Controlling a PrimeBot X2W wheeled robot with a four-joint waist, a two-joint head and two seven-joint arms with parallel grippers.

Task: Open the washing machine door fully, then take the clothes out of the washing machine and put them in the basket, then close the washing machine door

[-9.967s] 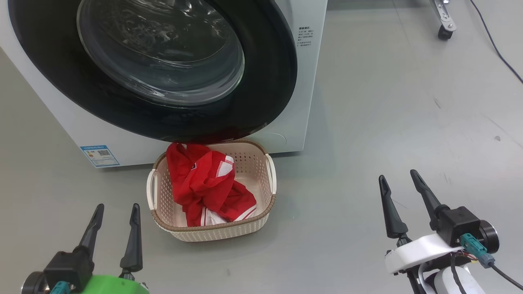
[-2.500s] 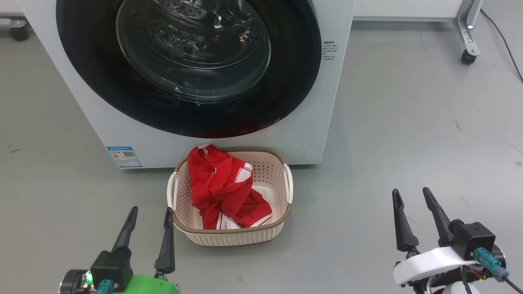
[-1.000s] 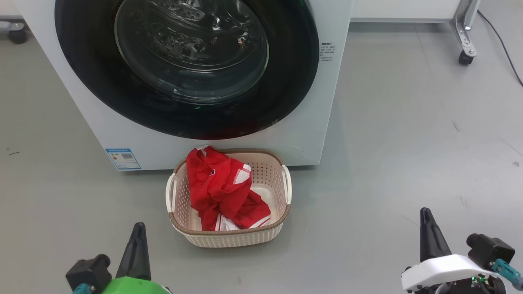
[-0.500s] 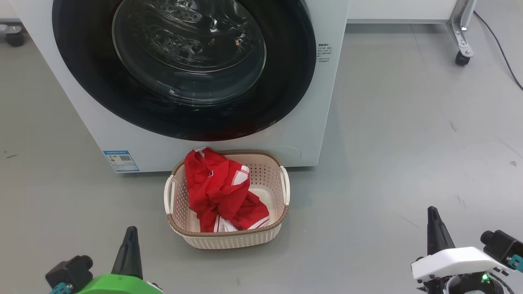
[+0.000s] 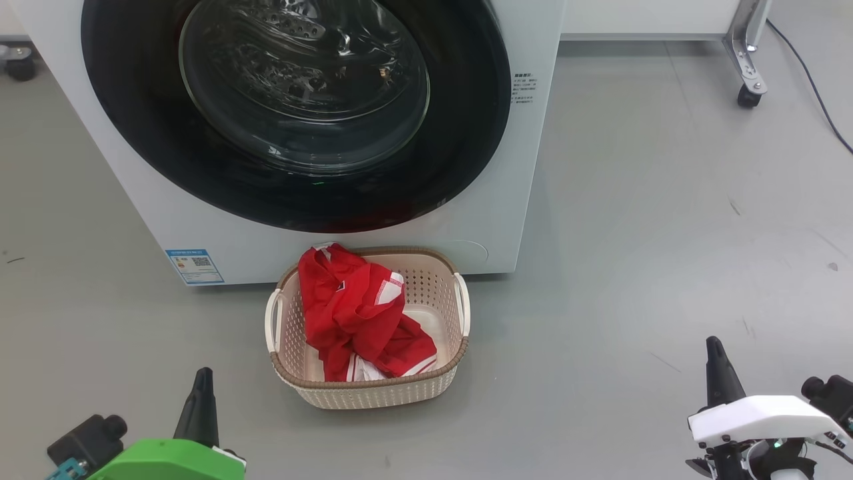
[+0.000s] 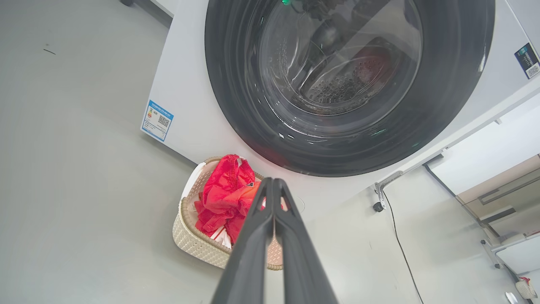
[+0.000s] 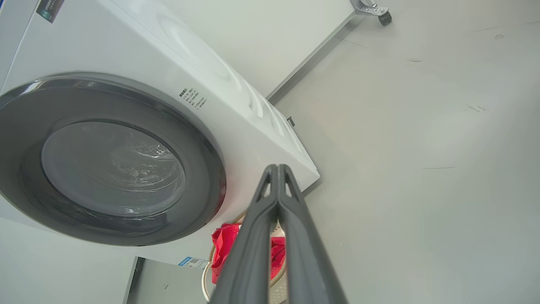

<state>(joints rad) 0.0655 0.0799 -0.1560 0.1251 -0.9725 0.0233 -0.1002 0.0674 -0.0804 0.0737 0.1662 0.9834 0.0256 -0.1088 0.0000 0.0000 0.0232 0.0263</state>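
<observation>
We see the washing machine door lying flush against the front of the washing machine, its glossy black rim ringing the clear glass bowl, through which the perforated drum shows dimly. The basket stands on the grey floor just in front of the machine's lower edge, below the door and a little right of the blue sticker at the machine's lower left corner. The clothes are in the basket, heaped towards its left side, with a fold rising over the far rim and a white-striped hem showing near the front wall. Our left gripper is pressed together tip to tip and holds nothing; in the head view it sits low at the left, above the floor, near the basket's front left corner but apart from it. Our right gripper is likewise pressed together and empty, low at the right of the head view, well apart from the basket. Towards the far right of the floor stand a metal leg on a caster and a dark cable.
</observation>
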